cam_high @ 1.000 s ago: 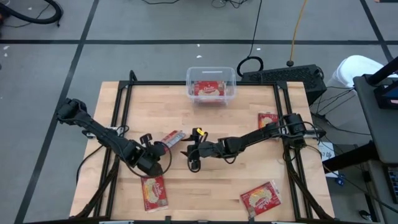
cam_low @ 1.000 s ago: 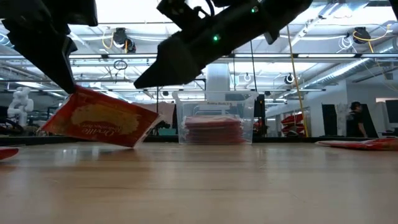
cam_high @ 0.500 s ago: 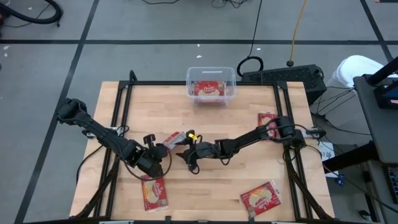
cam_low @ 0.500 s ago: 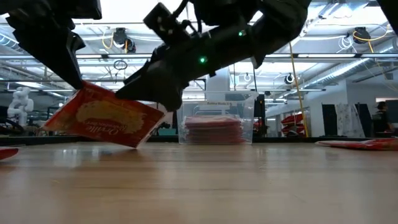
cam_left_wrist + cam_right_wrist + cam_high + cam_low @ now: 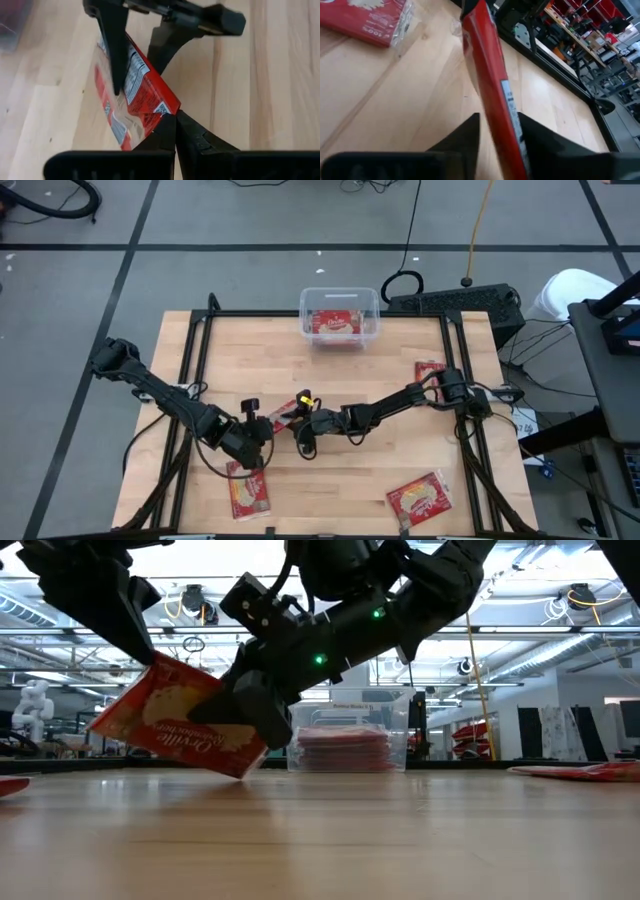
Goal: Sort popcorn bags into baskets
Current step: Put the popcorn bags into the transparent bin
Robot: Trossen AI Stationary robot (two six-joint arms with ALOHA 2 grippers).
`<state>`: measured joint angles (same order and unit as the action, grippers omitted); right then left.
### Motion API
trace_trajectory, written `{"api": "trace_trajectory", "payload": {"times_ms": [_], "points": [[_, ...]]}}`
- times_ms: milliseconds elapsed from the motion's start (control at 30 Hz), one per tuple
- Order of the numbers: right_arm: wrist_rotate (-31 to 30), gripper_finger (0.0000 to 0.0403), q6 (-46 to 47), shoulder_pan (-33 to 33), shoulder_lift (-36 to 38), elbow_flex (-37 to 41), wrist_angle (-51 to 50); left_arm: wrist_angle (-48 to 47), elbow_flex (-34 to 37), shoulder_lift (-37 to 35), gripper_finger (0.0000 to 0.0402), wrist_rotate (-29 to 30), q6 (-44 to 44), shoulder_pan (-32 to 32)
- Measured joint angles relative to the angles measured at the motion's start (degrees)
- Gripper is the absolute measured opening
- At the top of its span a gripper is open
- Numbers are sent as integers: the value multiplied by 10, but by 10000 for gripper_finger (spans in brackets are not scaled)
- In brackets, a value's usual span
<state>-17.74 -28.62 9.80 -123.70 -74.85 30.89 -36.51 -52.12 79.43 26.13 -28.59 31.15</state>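
One popcorn bag [image 5: 178,722] up off desk [image 5: 370,460], tilted, mid-desk, well short of clear tub [image 5: 340,316]. Pinched at one corner by left end effector [image 5: 175,120], clamped shut. Flanked both sides by right end effector [image 5: 497,125] fingers, gap narrow; contact can't tell. More bags in tub, others w/ desk edges: near-left [image 5: 249,490], near-right [image 5: 420,498], right [image 5: 430,370].

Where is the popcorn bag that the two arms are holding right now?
In the high view, the held popcorn bag is lifted off the table just left of centre, between the left tool and the right tool.
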Motion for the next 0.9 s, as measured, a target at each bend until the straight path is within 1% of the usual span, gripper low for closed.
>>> {"api": "trace_trajectory", "payload": {"times_ms": [67, 133, 200, 267, 333, 433, 500, 567, 633, 767, 833, 900], "points": [[0, 84, -2, 0, 0, 0, 1, 7, 0, 0, 7, 12, -13, -2], [-1, 58, -4, 0, 0, 0, 0, 12, 0, 0, 16, 12, -27, -3], [-1, 36, -4, 0, 0, 0, -3, 12, 0, 0, 38, 0, -35, -3], [-2, 22, 1, 0, 2, 0, -11, 12, 0, 0, 69, 4, -42, -3], [-3, 16, 10, 0, 8, 0, -30, 6, 0, -3, 103, 42, -47, -2], [-2, 20, 30, 1, 25, 0, -78, -10, -1, -7, 152, 103, -65, 0], [-2, 27, 52, 1, 41, 0, -121, -27, -1, -13, 176, 133, -83, 0], [-2, 30, 83, 2, 61, 0, -170, -41, -1, -22, 193, 162, -104, 4], [0, 29, 111, 2, 86, 5, -212, -49, -1, -29, 201, 198, -119, 10], [0, 19, 151, 2, 147, 51, -221, -49, -1, -38, 200, 261, -127, 28], [0, 19, 170, 2, 184, 89, -189, -48, -1, -39, 193, 285, -131, 38], [0, 20, 187, 2, 222, 137, -131, -46, -1, -39, 184, 312, -141, 50]]}}
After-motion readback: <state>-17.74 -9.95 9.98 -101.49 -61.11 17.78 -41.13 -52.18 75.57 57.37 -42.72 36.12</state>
